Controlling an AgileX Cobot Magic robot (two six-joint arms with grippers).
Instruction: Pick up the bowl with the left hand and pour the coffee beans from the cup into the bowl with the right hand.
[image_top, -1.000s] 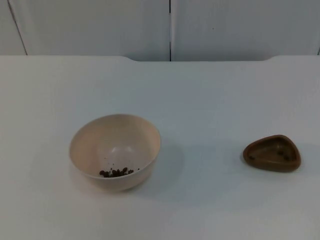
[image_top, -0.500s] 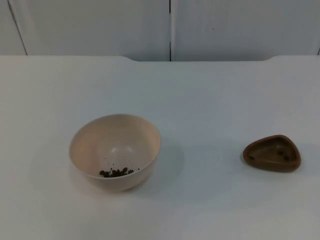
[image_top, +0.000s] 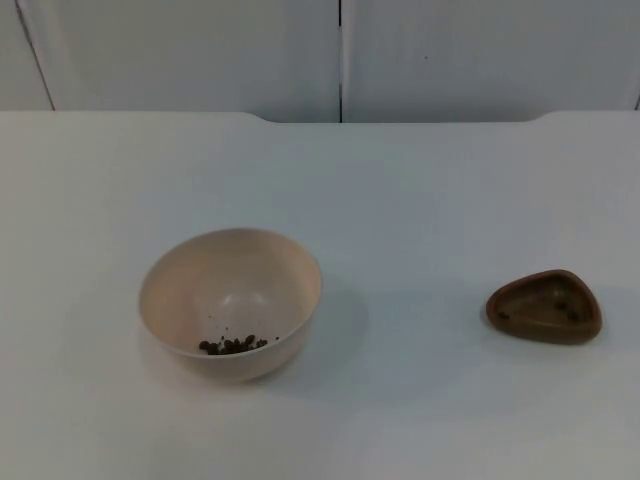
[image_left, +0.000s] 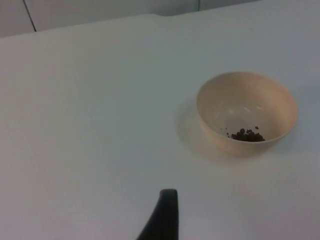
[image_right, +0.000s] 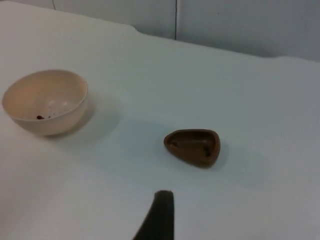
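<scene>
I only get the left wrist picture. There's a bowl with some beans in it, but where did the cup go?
Observer: The cup stands on the table, off to the right of the bowl in the top view, well apart from it.
Operator: What does it look like?
Observer: It is brown, shallow and three-cornered, sitting upright, with a few dark specks inside that look like beans.
Operator: Is the other arm holding it?
Observer: No. The right tool hangs over the table, short of the cup and not touching it.
</scene>
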